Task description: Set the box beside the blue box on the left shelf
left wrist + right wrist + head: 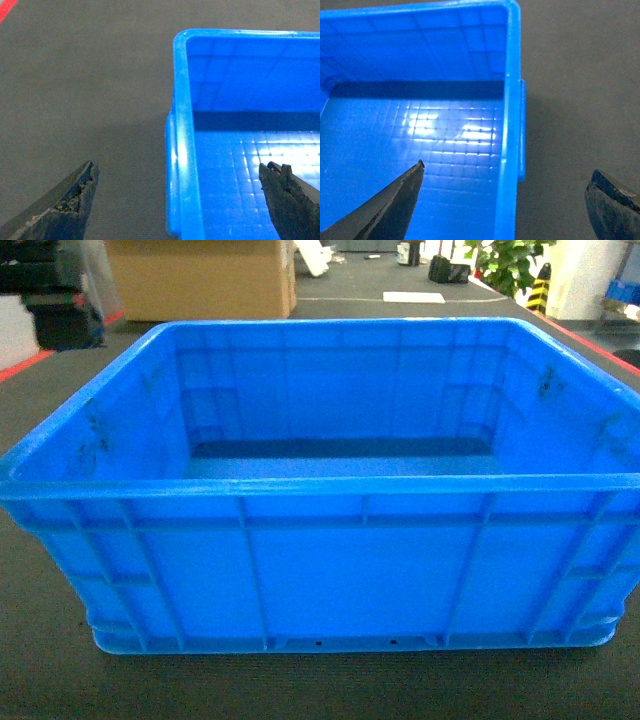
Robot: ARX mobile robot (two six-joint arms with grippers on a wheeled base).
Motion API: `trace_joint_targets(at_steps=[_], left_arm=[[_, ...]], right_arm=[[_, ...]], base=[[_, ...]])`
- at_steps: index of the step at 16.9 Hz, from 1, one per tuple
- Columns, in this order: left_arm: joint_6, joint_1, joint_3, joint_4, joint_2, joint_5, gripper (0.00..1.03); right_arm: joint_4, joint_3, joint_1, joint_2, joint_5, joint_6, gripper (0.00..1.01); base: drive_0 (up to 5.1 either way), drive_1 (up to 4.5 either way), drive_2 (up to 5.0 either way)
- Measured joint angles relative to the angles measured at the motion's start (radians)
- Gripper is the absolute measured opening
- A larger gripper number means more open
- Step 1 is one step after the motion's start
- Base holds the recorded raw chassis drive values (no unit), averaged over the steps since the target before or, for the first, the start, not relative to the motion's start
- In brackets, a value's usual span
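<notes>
I'm looking across a dark grey mat floor (330, 690) edged by red tape (25, 365) toward a big cardboard box (200, 278), a leafy potted plant (510, 265) and a white sheet (413, 297).

The box (320, 570) sits on the floor (40, 670), a carton (200, 278) behind it, perhaps well apart.

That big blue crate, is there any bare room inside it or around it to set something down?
The box shows only bare grid floor inside. The dark mat is bare past its left wall, past its right wall, and in front. It is crowded only at the side walls, which the open left gripper and right gripper straddle.
</notes>
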Motion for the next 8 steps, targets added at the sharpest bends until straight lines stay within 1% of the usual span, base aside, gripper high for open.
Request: trace_joint_targets(at_steps=[1, 2, 3, 4, 6, 8], left_arm=[[-0.010, -0.026, 0.116, -0.122, 0.051, -0.033, 0.98], [-0.022, -0.042, 0.214, -0.250, 0.092, -0.041, 0.98], [-0.027, -0.054, 0.313, -0.475, 0.161, -0.072, 0.98], [-0.038, -0.042, 0.311, -0.494, 0.180, -0.080, 0.98], [-0.052, -0.025, 0.274, -0.476, 0.182, -0.063, 0.98], [-0.066, -0.022, 0.236, -0.461, 0.198, -0.052, 0.98]], right_arm=[[-0.100, 0.120, 0.022, 0.092, -0.001, -0.004, 0.98], [-0.174, 0.209, 0.042, 0.166, 0.010, -0.012, 0.98], [-0.240, 0.293, 0.071, 0.278, 0.049, -0.006, 0.98], [-0.237, 0.290, 0.078, 0.296, 0.047, -0.001, 0.98], [-0.227, 0.260, 0.084, 0.307, 0.052, -0.002, 0.98], [-0.196, 0.233, 0.084, 0.323, 0.056, 0.010, 0.98]], base=[[0.0, 0.00, 0.0], [0.0, 0.00, 0.0], [0.0, 0.00, 0.0], [0.0, 0.00, 0.0], [0.0, 0.00, 0.0], [0.0, 0.00, 0.0]])
